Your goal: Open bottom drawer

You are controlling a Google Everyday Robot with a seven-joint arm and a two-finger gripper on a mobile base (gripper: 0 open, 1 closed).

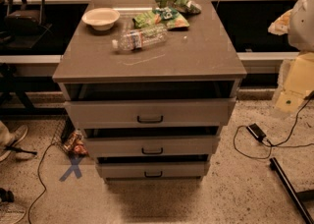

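Bottom drawer (153,170) horizontal, facing camera; hand at right edge.

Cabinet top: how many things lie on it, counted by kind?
Bowl: 1
Plastic bottle: 1
Snack bags: 2
Total: 4
The gripper is at the right edge, far from the bottom drawer.

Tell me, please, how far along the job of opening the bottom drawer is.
Done: nothing evident; the bottom drawer shows only a thin dark gap above its front. In hand: nothing; the pincer, seemingly the pale shape at the right edge, is away from the cabinet. Left: reach its black handle, grasp, pull.
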